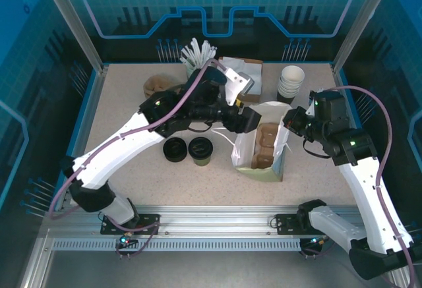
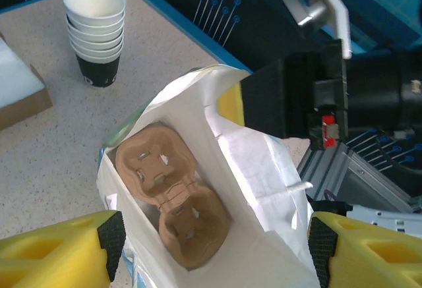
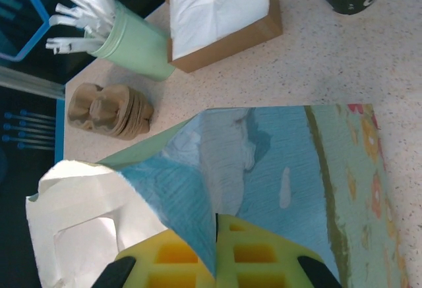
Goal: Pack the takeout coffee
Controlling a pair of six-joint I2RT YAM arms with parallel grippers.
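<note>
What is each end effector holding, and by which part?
The right end effector pinches the paper bag by its rim; the left end effector holds nothing.

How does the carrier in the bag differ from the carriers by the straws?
The carrier in the bag is single, down inside the paper walls. The carriers by the straws are a nested stack out on the table. Both are brown pulp with two cup wells.

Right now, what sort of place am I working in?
Probably a mock coffee-takeaway counter inside a robot test cell: a stack of white-rimmed dark paper cups, a pale green cup of white sticks and a brown cardboard box of white napkins sit on a speckled table edged by aluminium framing.
</note>
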